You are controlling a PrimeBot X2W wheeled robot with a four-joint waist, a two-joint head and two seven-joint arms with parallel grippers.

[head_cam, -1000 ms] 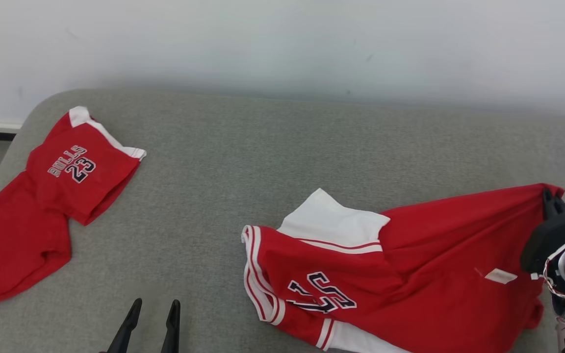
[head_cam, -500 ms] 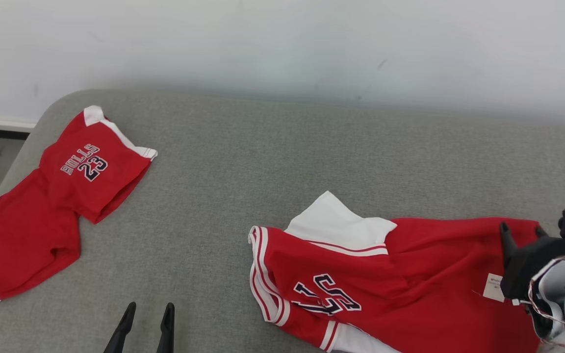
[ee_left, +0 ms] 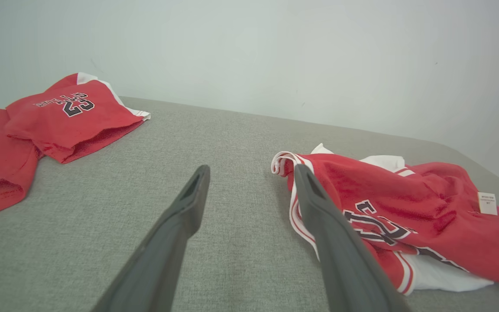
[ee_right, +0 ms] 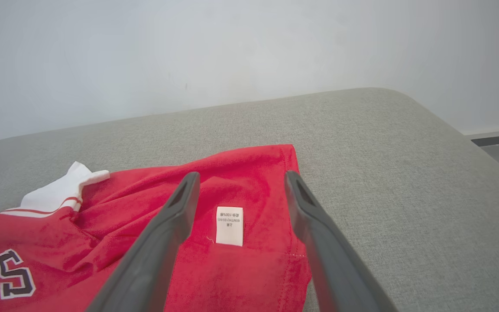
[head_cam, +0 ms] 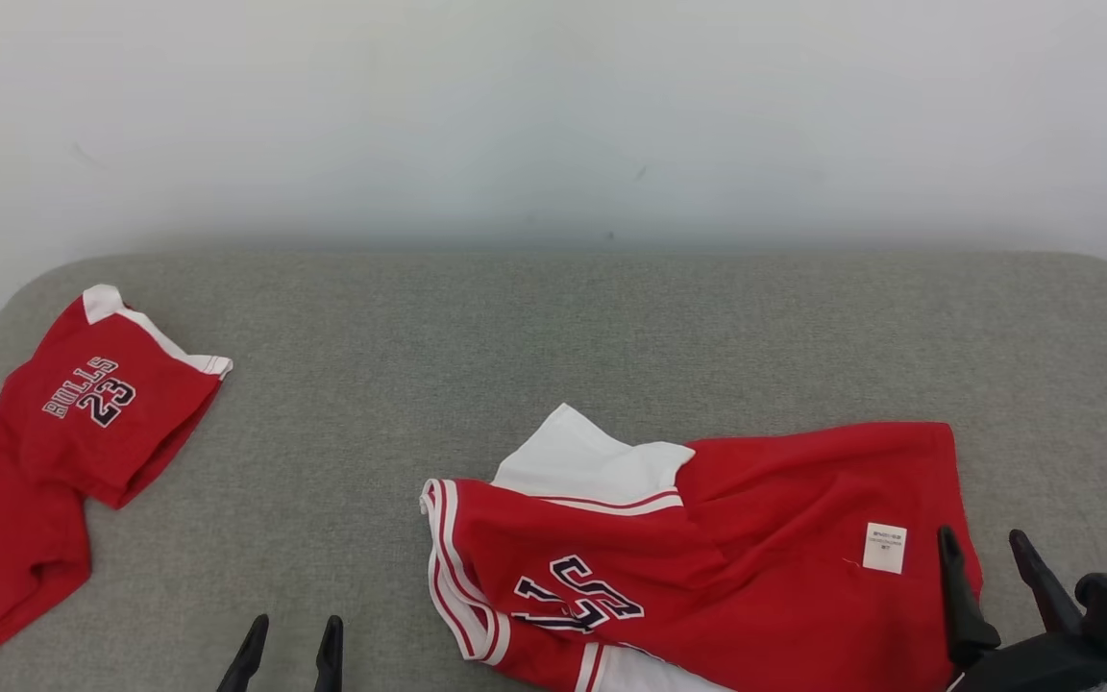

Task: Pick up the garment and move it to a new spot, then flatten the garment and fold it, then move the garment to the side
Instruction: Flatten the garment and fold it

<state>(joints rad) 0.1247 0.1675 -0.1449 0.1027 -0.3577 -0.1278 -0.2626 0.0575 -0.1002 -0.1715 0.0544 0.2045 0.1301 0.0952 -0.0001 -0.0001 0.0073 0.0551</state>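
The garment [head_cam: 755, 538] is a red jersey with white trim and dark numbers, lying crumpled on the grey padded surface [head_cam: 563, 327] at centre right. Its right end lies flat with a white label [head_cam: 884, 548] facing up. My right gripper [head_cam: 981, 538] stands open at the garment's right edge, holding nothing. In the right wrist view the open right gripper [ee_right: 241, 175] hovers well above the garment [ee_right: 249, 169], framing the label [ee_right: 229, 225]. My left gripper [head_cam: 295, 623] is open and empty at the lower left, left of the garment [ee_left: 405, 203], as the left wrist view of the gripper [ee_left: 251, 167] shows.
A second red garment [head_cam: 73, 423] marked BULLS 23 lies at the surface's far left edge, also in the left wrist view [ee_left: 72, 117]. A pale wall backs the surface. The surface rounds off at its right edge [ee_right: 470, 143], with floor beyond.
My right gripper opened, let go of the garment's right corner and drew back toward the lower right. The lifted end dropped flat. The head camera also shifted.
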